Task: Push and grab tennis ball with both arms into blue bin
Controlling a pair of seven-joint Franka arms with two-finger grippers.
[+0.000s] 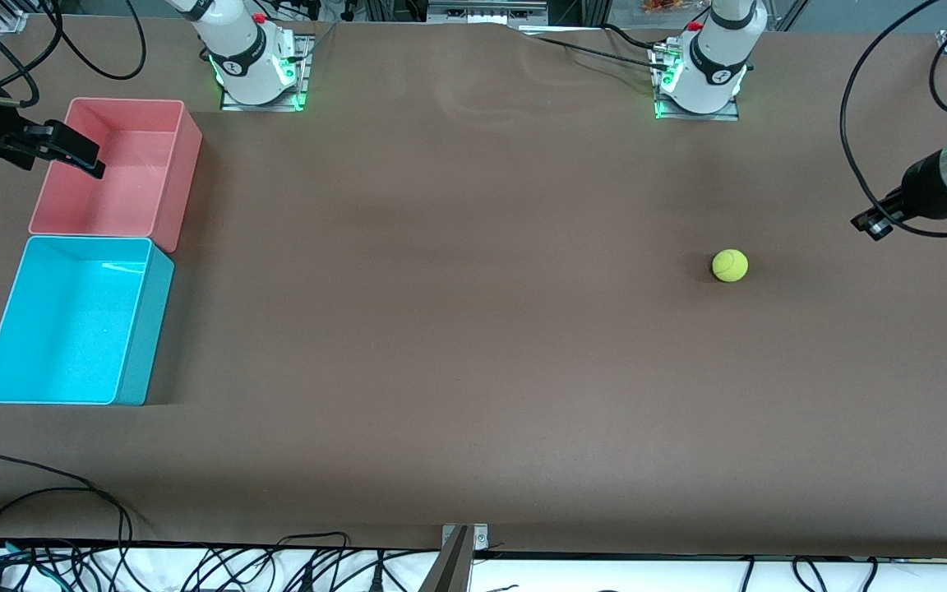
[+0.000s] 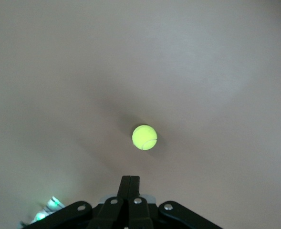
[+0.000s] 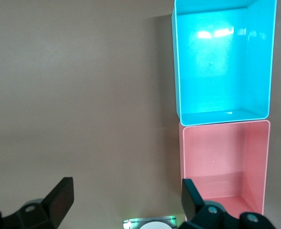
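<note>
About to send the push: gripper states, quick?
Left gripper: closed, holding nothing, above the table.
Right gripper: open, empty, over the pink bin.

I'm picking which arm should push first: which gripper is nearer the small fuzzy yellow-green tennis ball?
Left. The left gripper, shut, hangs near the tennis ball; the right gripper, open, is over the pink plastic bin.

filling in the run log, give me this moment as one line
tennis ball: on table, left arm's end | left tool: shut, empty, above table beside ball | right tool: open, over pink bin | blue bin: empty
</note>
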